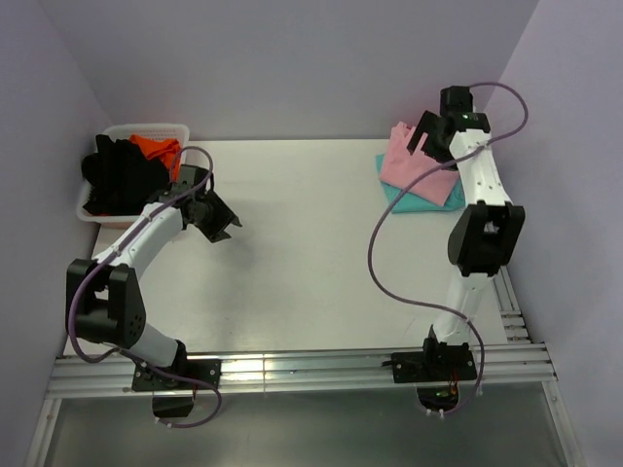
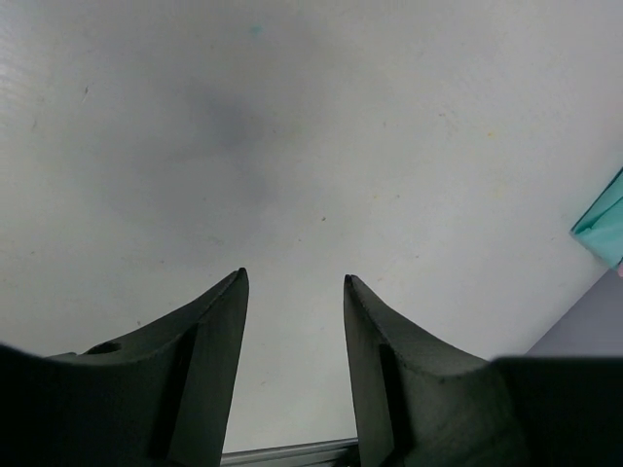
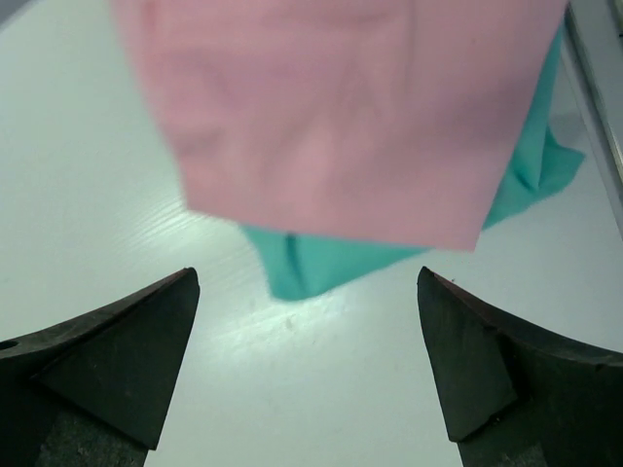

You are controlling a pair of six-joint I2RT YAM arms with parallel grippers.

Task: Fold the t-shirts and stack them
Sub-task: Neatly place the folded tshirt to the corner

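Showing the stack: a folded light pink t-shirt [image 1: 414,156] lies on a folded teal t-shirt [image 1: 421,201] at the far right of the table [image 1: 302,263]. The teal cloth juts out beyond the pink along the near and left edges. Both are soft, matte knit; the pink forms a flat rectangle, while the teal shows small creases at one corner in the right wrist view.

The right gripper [image 3: 307,274] hovers just above the stack with its jaws spread wide and nothing between them. The dark, wedge-shaped fingers [image 3: 127,360] frame the near edge of both shirts. The right arm rises from its base at the near edge, bends at a black elbow joint, and stretches its white forearm toward the far side.

The black t-shirt [image 1: 122,175] and the orange t-shirt [image 1: 156,146] lie crumpled in a white slotted basket [image 1: 146,127] at the far left corner, the black one spilling over the rim.

The left gripper [image 1: 219,219] sits beside the basket, low over bare tabletop, with its jaws partly apart and holding nothing (a clear gap shows in the left wrist view). The left arm folds sharply at its elbow near the left edge, the forearm angling toward the far side. The tabletop is smooth, pale and faintly grained.
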